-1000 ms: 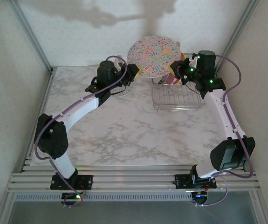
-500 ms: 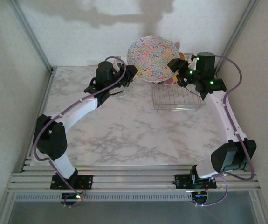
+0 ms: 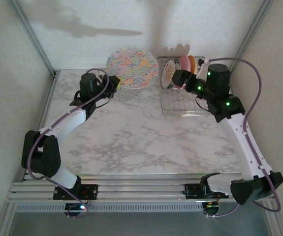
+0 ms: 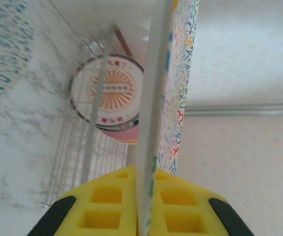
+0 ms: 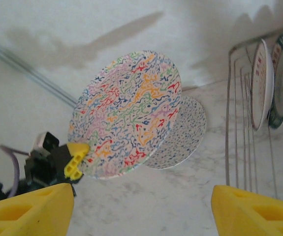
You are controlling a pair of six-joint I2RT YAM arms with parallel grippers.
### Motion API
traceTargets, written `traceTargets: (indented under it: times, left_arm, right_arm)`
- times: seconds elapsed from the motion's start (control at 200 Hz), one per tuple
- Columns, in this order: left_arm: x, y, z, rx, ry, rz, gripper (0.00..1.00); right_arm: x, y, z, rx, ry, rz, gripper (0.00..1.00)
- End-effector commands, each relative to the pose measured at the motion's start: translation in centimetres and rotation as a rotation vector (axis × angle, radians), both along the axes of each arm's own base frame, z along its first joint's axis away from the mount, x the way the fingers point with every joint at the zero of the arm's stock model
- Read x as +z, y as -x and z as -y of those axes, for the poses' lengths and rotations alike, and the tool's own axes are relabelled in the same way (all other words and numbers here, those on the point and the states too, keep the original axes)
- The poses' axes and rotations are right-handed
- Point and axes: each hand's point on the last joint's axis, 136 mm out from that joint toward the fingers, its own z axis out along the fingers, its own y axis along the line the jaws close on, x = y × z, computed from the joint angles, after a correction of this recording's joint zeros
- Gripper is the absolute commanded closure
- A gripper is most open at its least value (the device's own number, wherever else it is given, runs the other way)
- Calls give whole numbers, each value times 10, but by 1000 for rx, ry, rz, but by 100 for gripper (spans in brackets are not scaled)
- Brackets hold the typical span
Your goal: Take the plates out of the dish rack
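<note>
The left tool [image 4: 143, 199] is clamped on the rim of an upright speckled plate [image 5: 126, 113]. The right tool [image 5: 141, 209] gapes empty. Ahead of it, its wrist view shows a second speckled plate [image 5: 183, 135] flat on the surface [image 3: 131, 137]. From overhead, four plates [image 3: 169, 73] stand in the dish rack [image 3: 185, 105] just beside it.

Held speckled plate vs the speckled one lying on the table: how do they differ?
The held plate is clamped at its rim by the left gripper, raised and tilted; the table plate lies flat. The held plate's speckles are multicolour; the table plate's look blue. Both are round and speckled.
</note>
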Motion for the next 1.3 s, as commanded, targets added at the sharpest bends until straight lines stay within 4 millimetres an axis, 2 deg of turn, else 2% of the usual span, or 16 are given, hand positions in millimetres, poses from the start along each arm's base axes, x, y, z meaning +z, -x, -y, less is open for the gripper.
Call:
traceTargets:
  times: [0.0,0.11,0.25,0.415,0.571,0.916,1.291]
  left_arm:
    - [18,-1,-23,68,37,92,100]
    - [-11,-3,-43,134,27,51,100]
    - [-50,-8,-58,185,-2,-11,100]
    - [-87,-16,-61,199,-9,-63,100]
    - [-110,-27,-60,199,-10,-95,100]
    - [-140,-51,-60,188,-18,-138,100]
    - [-153,-71,-59,157,-17,-154,100]
  right_arm:
    - [3,6,1,12,172,174,25]
    - [-1,15,-9,50,213,221,24]
    - [-9,17,-13,62,223,211,24]
    - [-15,17,-22,100,206,204,23]
    - [-17,15,-28,126,184,189,23]
    - [-22,10,-37,152,172,168,24]
    - [-23,6,-43,171,159,165,23]
